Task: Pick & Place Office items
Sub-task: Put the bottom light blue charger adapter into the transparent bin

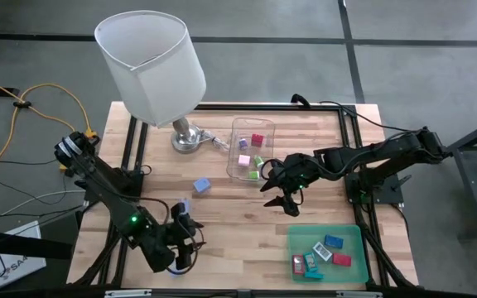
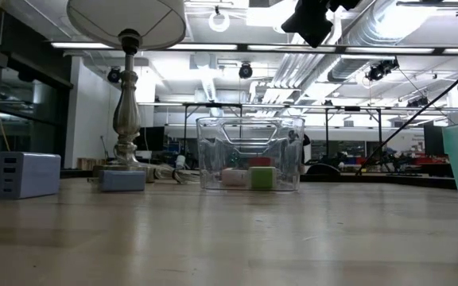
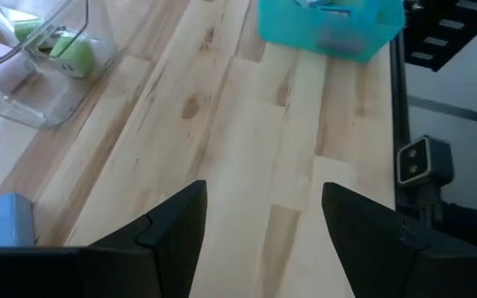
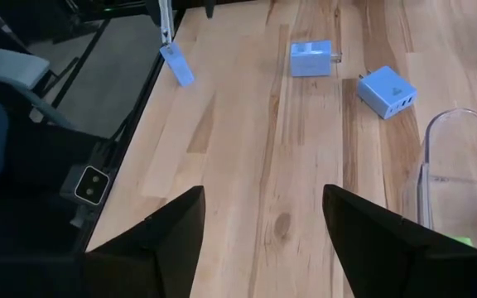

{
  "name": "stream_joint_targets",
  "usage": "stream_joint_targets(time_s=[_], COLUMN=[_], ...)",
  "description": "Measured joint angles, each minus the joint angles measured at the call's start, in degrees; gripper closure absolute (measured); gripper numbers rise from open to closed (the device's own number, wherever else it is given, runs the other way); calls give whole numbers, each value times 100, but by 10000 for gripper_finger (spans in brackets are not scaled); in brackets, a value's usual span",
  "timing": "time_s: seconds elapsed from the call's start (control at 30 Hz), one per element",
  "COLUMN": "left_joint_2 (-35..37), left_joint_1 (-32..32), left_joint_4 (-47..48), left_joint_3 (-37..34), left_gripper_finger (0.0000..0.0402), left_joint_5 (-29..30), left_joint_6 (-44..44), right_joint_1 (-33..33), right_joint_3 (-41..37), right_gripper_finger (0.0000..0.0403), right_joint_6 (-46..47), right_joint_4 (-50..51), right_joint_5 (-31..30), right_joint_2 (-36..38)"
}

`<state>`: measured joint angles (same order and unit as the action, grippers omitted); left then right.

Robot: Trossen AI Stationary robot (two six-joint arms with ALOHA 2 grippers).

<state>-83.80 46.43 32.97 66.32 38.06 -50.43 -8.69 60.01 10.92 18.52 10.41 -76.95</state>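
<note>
High view gives you the whole wooden counter (image 1: 238,223): your right gripper (image 1: 281,192) hangs between the clear plastic box (image 1: 251,149) and the flat green tray (image 1: 325,252), just beside the box's near corner, fingers spread wide and holding nothing. In the right wrist view those two dark fingers (image 4: 151,240) stand well apart over bare wood. Your left gripper (image 1: 185,240) waits at the near left edge of the counter, partly open and empty; in its wrist view the fingers (image 3: 371,236) frame bare planks. You will find the office items in three places. Inside the clear box lie small blocky pieces: a red one (image 1: 257,141), a pink one (image 1: 243,160) and green ones (image 1: 257,163); from the low view a pink piece (image 2: 233,176) and a green piece (image 2: 261,177) sit side by side against the box's front wall. On the green tray rest several more, among them a blue piece (image 1: 333,243), a red piece (image 1: 342,260) and a pink piece (image 1: 299,265). Alone on the open counter, left of the box, sits a light blue charger block (image 1: 201,186), and another light blue block (image 4: 310,60) lies near it in the right wrist view. A white-shaded lamp (image 1: 151,66) on a metal base stands at the far side of the counter, just left of the box.
</note>
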Motion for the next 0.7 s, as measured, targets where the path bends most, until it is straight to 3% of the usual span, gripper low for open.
stream_joint_targets(time_s=[0.17,0.7], left_joint_2=[49,75], left_joint_1=[32,35], left_joint_4=[18,22], left_joint_3=[0,-1], left_gripper_finger=[170,170], left_joint_5=[-40,-1184], left_joint_6=[-43,-350], right_joint_1=[0,0], right_joint_3=[0,0], right_gripper_finger=[171,171], right_joint_6=[0,-2], right_joint_4=[-13,-15], right_joint_5=[2,2], right_joint_2=[0,0])
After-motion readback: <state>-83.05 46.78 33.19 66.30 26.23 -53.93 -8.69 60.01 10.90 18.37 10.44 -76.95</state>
